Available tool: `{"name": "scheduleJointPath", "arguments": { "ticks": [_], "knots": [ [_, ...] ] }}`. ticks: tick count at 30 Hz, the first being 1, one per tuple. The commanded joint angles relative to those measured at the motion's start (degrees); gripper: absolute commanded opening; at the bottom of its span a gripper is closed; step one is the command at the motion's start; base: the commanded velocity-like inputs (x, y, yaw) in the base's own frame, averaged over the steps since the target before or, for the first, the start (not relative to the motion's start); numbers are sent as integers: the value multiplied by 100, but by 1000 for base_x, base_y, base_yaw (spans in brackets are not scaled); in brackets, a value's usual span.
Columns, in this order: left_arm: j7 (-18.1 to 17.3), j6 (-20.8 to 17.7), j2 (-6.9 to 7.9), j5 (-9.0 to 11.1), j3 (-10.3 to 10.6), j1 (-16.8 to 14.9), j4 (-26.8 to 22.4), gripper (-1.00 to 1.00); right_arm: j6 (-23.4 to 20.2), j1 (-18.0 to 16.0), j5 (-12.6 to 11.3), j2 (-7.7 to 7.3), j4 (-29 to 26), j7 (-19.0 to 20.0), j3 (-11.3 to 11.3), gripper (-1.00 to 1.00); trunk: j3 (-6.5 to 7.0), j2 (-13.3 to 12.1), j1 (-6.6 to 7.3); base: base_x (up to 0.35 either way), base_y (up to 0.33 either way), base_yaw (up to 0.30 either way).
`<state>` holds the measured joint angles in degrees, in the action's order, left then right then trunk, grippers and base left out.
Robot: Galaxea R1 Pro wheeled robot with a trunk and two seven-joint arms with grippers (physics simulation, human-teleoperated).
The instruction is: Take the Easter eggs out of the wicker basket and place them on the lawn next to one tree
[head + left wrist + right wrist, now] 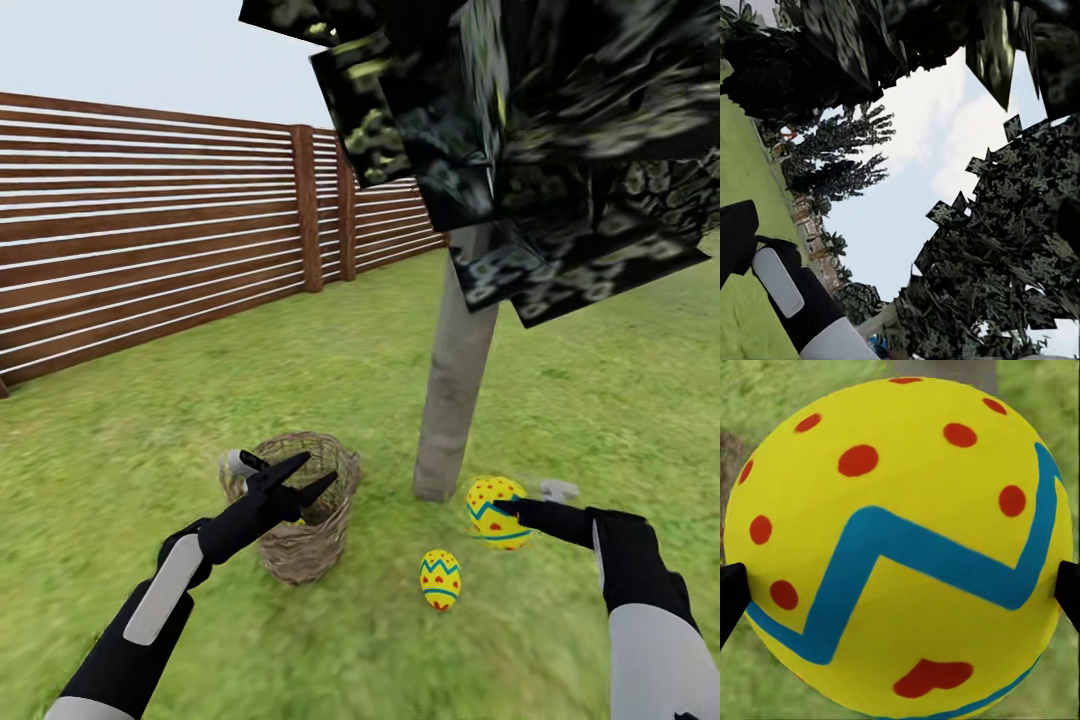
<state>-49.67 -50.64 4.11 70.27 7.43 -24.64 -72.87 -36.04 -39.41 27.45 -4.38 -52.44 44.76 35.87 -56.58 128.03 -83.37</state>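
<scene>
No readable text, labels, brands or numbers anywhere, the Easter eggs (497, 512) bearing only painted blue zigzag bands, red dots and hearts, no lettering on the wicker basket (300, 520), fence (150, 260) or arms

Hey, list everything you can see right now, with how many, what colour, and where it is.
Eggs: three, yellow with blue zigzags and red marks; held egg in the right gripper beside the trunk, lawn egg on the grass in front of the trunk, third egg partly visible in the basket.
Basket: one, brown wicker, on the grass to the left of the trunk; a speck of yellow shows through the weave.
Tree: one, grey-beige trunk, dark speckled leaves overhead.
Fence: brown slats, along the far left.
Lawn: green, all around.
Sky: pale, above the fence.
Left gripper: black, jaws open, over the basket's rim.
Right gripper: black, jaws closed on the held egg.
</scene>
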Motion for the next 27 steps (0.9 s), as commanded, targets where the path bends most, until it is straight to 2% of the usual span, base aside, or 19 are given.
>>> {"name": "scheduleJointPath", "arguments": {
  "ticks": [1, 3, 6, 10, 12, 13, 15, 16, 19, 22, 25, 27],
  "knots": [
    [1, -25, -50, 24, 11, -5, 1, 100, 57, -5, 54, 6, -2, -197, 17, -100, 2, 2, 1, -3, -311, -221],
    [1, -25, -78, 22, 13, -3, 7, 100, 190, -5, 109, 13, 67, -648, 9, -100, 14, 2, 1, -1, -330, -220],
    [1, -25, -86, 21, 20, -5, 54, 100, 669, -5, 342, 53, 325, -1649, -48, -100, 24, 2, 1, 40, -341, -103],
    [1, -25, -86, 21, 14, -6, 65, 100, 1003, -5, 477, 59, 587, -1932, -91, -100, 25, 2, 1, 171, -308, -9],
    [-3, -24, -91, 21, 13, -5, 70, 100, 1144, -5, 478, 60, 972, -2142, -149, -100, 25, 2, 1, 248, -245, 191],
    [-5, -23, -90, 21, 13, -4, 70, 100, 1299, -5, 478, 63, 1134, -2264, -268, -100, 25, 2, 1, 284, -172, 262],
    [-7, -22, -88, 21, 13, 2, 71, 100, 1687, -5, 465, 65, 1762, -2707, -789, -100, 25, 2, 1, 100, -53, 284],
    [-7, -20, -89, 21, 13, 2, 71, 100, 1842, -5, 457, 67, 2024, -2891, -948, -100, 25, 2, 1, 25, -13, 290],
    [-7, -17, -90, 21, 13, 3, 73, 100, 2158, -5, 461, 159, 2339, -3033, -1055, -100, 25, 2, 1, 5, -3, 290],
    [-16, -16, -95, 21, 18, 3, 72, 100, 2385, -5, 439, 174, 2436, -3043, -1056, -100, 25, 2, 1, 0, 0, 39],
    [-16, -9, -93, 21, 290, 3, 71, 100, 2479, -5, 421, 171, 2666, -3043, -1055, -100, 7, 42, -21, 0, 0, 3],
    [-16, -8, -96, 21, 356, 3, 71, 100, 2498, -5, 412, 174, 2729, -3043, -1055, -100, -29, 123, -65, 0, 0, 0]
  ]
}}
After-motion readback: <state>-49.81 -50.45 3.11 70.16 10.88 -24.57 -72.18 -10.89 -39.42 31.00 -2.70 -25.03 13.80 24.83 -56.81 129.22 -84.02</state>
